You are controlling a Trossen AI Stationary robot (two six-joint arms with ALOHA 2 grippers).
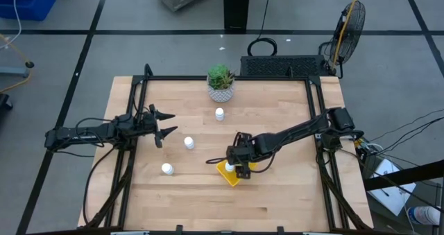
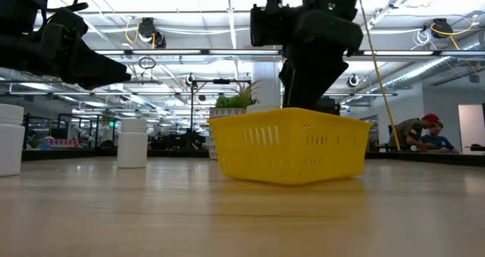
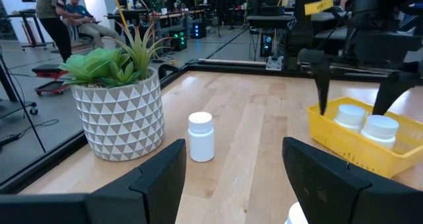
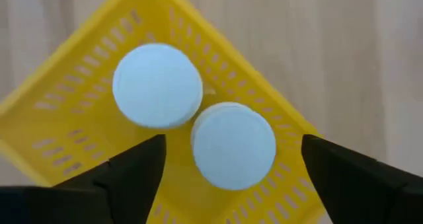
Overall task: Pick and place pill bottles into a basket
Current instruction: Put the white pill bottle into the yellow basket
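Basket (image 1: 229,172): lower centre of the high view, turned diagonally, bare wood on every side.
Contents: two pill bottles (image 4: 157,85) upright, side by side, touching.
Right gripper (image 1: 239,167): directly over the basket, fingers apart, holding nothing.
Loose bottles (image 1: 189,143): three on the table, well apart.
Left gripper (image 1: 166,124): fingers spread, at the left edge.
Plant pot (image 1: 220,91): by the top edge.

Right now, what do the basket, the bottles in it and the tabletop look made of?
Basket: likely moulded plastic, bright yellow, slotted walls and floor. Pill bottles: probably plastic, matte white, smooth caps. Table: wood, pale butcher-block strips with visible grain. Right gripper hovers open above the basket.
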